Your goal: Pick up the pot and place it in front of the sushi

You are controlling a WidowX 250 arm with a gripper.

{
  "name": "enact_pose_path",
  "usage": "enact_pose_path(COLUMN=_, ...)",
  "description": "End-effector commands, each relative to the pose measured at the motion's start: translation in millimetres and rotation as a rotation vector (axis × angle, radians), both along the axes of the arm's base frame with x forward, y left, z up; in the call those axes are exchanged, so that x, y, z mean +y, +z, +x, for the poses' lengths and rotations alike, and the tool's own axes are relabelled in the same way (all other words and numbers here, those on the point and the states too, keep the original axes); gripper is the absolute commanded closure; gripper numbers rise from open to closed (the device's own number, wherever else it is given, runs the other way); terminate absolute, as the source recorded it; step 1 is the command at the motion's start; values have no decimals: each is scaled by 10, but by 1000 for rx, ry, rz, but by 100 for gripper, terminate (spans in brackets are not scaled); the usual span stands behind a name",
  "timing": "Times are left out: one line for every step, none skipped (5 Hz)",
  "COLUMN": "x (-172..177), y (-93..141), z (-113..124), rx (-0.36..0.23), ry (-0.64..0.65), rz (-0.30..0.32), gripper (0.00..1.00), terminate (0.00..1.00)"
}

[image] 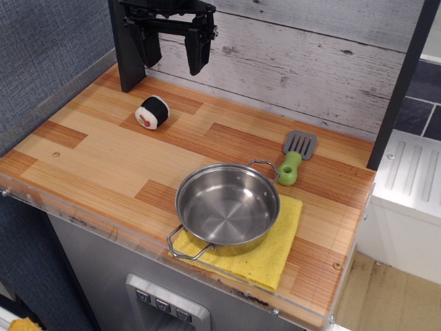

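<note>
Observation.image view: shallow round stainless-steel pot (228, 207), shiny and empty, two thin wire loop handles, one toward the near left, one toward the far right. Sitting on a yellow cloth (279, 256) at the near right of the wooden counter (89, 158). Sushi (152, 112) at far left, black wrap, white end face with red and green centre, well apart from pot. Green-handled grey spatula (295, 154) just beyond pot. Gripper (172, 48) up at far left, above sushi, fingers spread, holding nothing.
</note>
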State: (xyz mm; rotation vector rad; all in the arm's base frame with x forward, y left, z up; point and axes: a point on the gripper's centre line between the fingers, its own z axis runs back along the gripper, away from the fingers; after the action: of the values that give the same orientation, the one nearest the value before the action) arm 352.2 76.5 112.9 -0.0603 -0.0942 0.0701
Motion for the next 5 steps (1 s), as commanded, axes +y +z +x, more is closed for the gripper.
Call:
enact_pose_path(x=0, y=0, z=0, rx=0, ry=0, rz=0, gripper=0, terminate=0)
enact_pose_path(x=-249, y=-181, z=-356, rx=33, ry=-139, rz=-5, gripper=0, terminate=0)
enact_pose_path(x=-459, y=-366, z=-673, rx=65, ry=-283, rz=25, gripper=0, terminate=0)
enact_pose_path(x=-563, y=-467, z=-852, rx=82, ry=-391, rz=49, gripper=0, terminate=0)
enact_pose_path(x=-641, y=-609, z=-903, rx=91, ry=-436, rz=55, gripper=0, terminate=0)
